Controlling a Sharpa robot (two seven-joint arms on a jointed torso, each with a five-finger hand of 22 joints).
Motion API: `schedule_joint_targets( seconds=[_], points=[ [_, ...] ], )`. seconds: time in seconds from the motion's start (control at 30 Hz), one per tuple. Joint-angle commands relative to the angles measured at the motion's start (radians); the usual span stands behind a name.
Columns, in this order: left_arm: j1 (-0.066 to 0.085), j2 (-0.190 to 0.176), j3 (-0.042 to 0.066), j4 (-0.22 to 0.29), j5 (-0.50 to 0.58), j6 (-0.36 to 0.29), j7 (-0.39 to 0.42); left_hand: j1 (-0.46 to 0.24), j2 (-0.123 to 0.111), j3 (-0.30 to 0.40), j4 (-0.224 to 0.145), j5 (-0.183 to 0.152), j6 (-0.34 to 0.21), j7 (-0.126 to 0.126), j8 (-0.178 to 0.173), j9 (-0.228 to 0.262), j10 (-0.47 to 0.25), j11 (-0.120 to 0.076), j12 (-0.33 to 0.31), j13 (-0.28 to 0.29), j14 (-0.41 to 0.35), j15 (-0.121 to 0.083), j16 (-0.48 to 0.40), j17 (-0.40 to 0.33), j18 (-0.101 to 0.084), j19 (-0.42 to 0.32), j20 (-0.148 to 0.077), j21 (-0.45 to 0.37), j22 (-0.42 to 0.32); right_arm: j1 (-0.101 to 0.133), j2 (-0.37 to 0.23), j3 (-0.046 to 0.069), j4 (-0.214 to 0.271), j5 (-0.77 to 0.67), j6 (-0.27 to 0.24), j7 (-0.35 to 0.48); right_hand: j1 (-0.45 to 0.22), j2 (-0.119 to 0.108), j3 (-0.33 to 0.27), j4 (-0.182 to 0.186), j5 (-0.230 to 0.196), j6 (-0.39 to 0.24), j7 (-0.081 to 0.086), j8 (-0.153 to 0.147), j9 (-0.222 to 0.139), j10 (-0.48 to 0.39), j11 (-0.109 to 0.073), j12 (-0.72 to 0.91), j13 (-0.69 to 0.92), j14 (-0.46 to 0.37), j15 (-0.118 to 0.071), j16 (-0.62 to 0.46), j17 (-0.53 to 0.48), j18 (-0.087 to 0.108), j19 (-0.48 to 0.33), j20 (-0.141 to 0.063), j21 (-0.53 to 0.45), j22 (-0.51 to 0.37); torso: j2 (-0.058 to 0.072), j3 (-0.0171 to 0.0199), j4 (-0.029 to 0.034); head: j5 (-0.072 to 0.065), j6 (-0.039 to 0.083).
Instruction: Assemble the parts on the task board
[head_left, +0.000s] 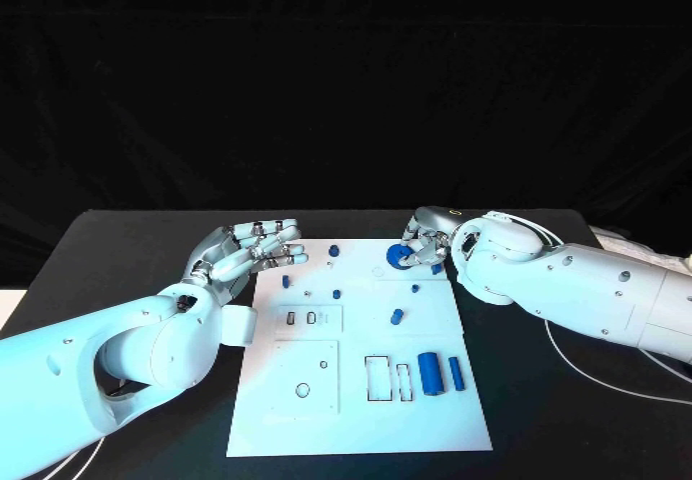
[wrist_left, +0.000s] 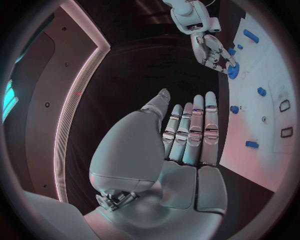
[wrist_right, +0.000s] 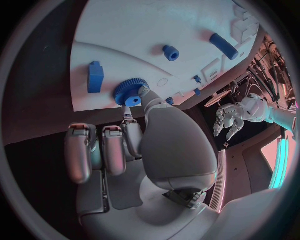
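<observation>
While the right hand (head_left: 423, 249) pinches the blue gear (head_left: 394, 257) on the task board (head_left: 361, 400); left hand (head_left: 248, 255) fingers spread, holding nothing.

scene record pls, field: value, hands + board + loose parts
left hand: fingers apart, holds nothing, beside the task board's far left edge
right hand: fingers touching the blue gear at the board's far edge; firm grip unclear
task board: white plate, middle of the black table
loose parts: large blue cylinder and slimmer blue bar lying side by side near the right edge
other parts: small blue pieces on the far half
</observation>
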Motion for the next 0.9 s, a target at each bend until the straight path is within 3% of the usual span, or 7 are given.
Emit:
schedule_joint_targets(
  seconds=[0.03, 0.13, 0.2, 0.3, 0.43, 0.63, 0.9],
  points=[
    [0.001, 0.002, 0.001, 0.001, 0.0, 0.02, 0.004, -0.003, 0.009, -0.001, -0.005, 0.0, 0.005, -0.001, -0.005, -0.001, 0.009, 0.001, -0.003, -0.001, 0.005, 0.001, -0.005, 0.001, 0.01, 0.009, 0.001, -0.006, -0.001, -0.009, 0.002, -0.008, -0.005, -0.035, 0.026, -0.036, 0.002, 0.005, 0.008, 0.001, 0.002, 0.011, -0.002, 0.004, 0.003, 0.008, -0.002, 0.005, 0.06, 0.08, -0.005, 0.006, 0.13, -0.01, 0.01, 0.0, 0.006, 0.066, 0.0, 0.0001, -0.0007, 0.001, 0.002],
    [0.001, 0.002, 0.001, 0.0, 0.0, 0.02, 0.004, -0.003, 0.009, -0.001, -0.005, 0.0, 0.005, -0.001, -0.005, -0.001, 0.009, 0.001, -0.003, -0.001, 0.005, 0.001, -0.005, 0.001, 0.01, 0.009, 0.001, -0.006, -0.001, -0.01, 0.002, -0.009, 0.003, -0.049, -0.011, -0.04, 0.006, 0.019, 0.021, -0.002, 0.01, 0.034, -0.01, 0.013, 0.007, 0.018, -0.008, 0.022, 0.075, 0.081, -0.009, 0.008, 0.135, -0.011, 0.015, -0.003, 0.009, 0.074, -0.001, 0.0003, -0.0012, 0.001, 0.002],
    [0.001, 0.003, 0.001, -0.001, 0.0, 0.02, 0.004, -0.002, 0.009, -0.001, -0.006, 0.0, 0.005, -0.001, -0.005, -0.001, 0.009, 0.001, -0.003, -0.001, 0.005, 0.0, -0.005, 0.001, 0.01, 0.009, 0.001, -0.006, -0.001, -0.011, 0.0, -0.009, 0.02, -0.054, -0.064, -0.038, 0.011, 0.03, 0.038, -0.006, 0.022, 0.05, -0.016, 0.017, 0.009, 0.029, -0.015, 0.041, 0.091, 0.082, -0.015, 0.011, 0.141, -0.014, 0.021, -0.008, 0.013, 0.085, -0.001, 0.0006, -0.0012, 0.0, 0.003],
    [0.001, 0.004, 0.001, -0.004, 0.0, 0.02, 0.005, -0.002, 0.01, -0.001, -0.006, 0.0, 0.005, -0.001, -0.005, -0.001, 0.009, 0.001, -0.004, -0.001, 0.005, 0.0, -0.005, 0.001, 0.01, 0.009, 0.0, -0.006, -0.001, -0.011, -0.004, -0.008, 0.054, -0.064, -0.135, -0.032, 0.013, 0.034, 0.056, -0.011, 0.05, 0.064, -0.022, 0.019, 0.012, 0.037, -0.02, 0.054, 0.102, 0.083, -0.02, 0.014, 0.145, -0.015, 0.027, -0.013, 0.017, 0.093, -0.001, 0.0011, 0.0, -0.001, 0.005],
    [0.001, 0.004, 0.001, -0.01, 0.0, 0.02, 0.005, -0.002, 0.01, -0.001, -0.006, 0.0, 0.005, -0.001, -0.005, -0.001, 0.009, 0.001, -0.004, -0.001, 0.005, 0.0, -0.005, 0.001, 0.01, 0.009, 0.0, -0.006, -0.001, -0.008, -0.003, -0.007, 0.099, -0.094, -0.192, -0.029, 0.012, 0.033, 0.068, -0.016, 0.064, 0.071, -0.025, 0.019, 0.013, 0.043, -0.023, 0.065, 0.112, 0.083, -0.022, 0.014, 0.146, -0.016, 0.029, -0.016, 0.019, 0.099, -0.001, -0.0006, 0.0006, -0.003, 0.008],
    [0.001, 0.006, 0.001, -0.014, 0.0, 0.02, 0.005, -0.002, 0.01, 0.0, -0.007, 0.0, 0.005, -0.001, -0.005, -0.001, 0.009, 0.001, -0.004, -0.001, 0.005, 0.0, -0.006, 0.002, 0.01, 0.009, 0.0, -0.006, -0.001, -0.003, 0.031, -0.006, 0.127, -0.122, -0.199, -0.036, 0.003, 0.031, 0.076, -0.017, 0.06, 0.075, -0.026, 0.016, 0.013, 0.049, -0.024, 0.073, 0.12, 0.083, -0.024, 0.014, 0.146, -0.017, 0.03, -0.018, 0.02, 0.1, 0.001, -0.0013, 0.0031, 0.002, 0.011],
    [0.001, 0.007, 0.001, -0.016, 0.0, 0.021, 0.005, -0.001, 0.011, 0.0, -0.009, 0.0, 0.005, -0.001, -0.006, -0.001, 0.009, 0.001, -0.004, -0.001, 0.006, 0.0, -0.006, 0.002, 0.01, 0.009, 0.0, -0.007, -0.001, -0.004, 0.103, -0.01, 0.106, -0.123, -0.177, -0.037, -0.004, 0.032, 0.082, -0.016, 0.054, 0.077, -0.027, 0.014, 0.013, 0.048, -0.024, 0.071, 0.119, 0.082, -0.024, 0.013, 0.144, -0.017, 0.03, -0.019, 0.02, 0.1, 0.002, -0.0034, 0.0086, 0.008, 0.008]
  ],
)
